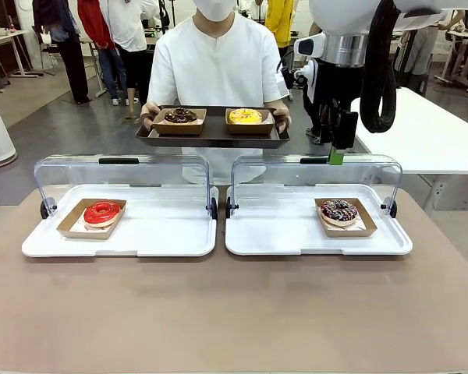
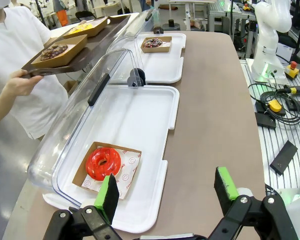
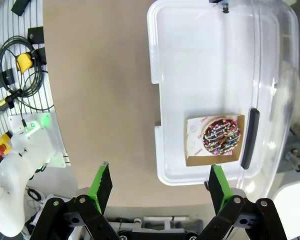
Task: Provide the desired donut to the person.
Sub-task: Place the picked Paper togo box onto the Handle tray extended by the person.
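brown table (image 1: 234,312), busy workshop behind

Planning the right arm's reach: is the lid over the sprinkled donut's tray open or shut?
Open. The clear lid stands tipped back behind the white tray, leaving the sprinkled donut uncovered.

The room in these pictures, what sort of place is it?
Probably a robot lab staged as a donut counter: lidded white trays with single donuts, a control box with cables beside the table, and more white worktables behind.
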### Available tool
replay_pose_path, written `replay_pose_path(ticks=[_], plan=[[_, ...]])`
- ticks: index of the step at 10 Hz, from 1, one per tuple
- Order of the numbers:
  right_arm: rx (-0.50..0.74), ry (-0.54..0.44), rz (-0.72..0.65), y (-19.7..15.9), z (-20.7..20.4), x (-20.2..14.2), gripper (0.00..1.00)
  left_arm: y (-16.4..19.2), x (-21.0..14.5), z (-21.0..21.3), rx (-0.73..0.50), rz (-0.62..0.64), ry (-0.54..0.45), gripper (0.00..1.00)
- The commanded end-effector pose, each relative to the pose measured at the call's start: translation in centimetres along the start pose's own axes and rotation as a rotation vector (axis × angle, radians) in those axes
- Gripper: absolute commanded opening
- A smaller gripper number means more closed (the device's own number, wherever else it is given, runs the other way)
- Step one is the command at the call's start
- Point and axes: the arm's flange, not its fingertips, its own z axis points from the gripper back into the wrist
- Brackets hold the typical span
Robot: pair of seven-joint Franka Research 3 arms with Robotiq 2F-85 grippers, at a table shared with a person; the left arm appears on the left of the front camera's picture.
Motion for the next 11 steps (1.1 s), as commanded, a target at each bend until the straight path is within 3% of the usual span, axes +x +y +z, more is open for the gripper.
replay_pose_path(ticks=[1, 11], plan=[[-0.001, 0.017, -0.004, -0.18, 0.16, 0.05, 1.0, -0.05, 0.05, 0.15, 0.008, 0.0, -0.001, 1.0], [-0.001, 0.017, -0.004, -0.18, 0.16, 0.05, 1.0, -0.05, 0.05, 0.15, 0.008, 0.0, -0.001, 1.0]])
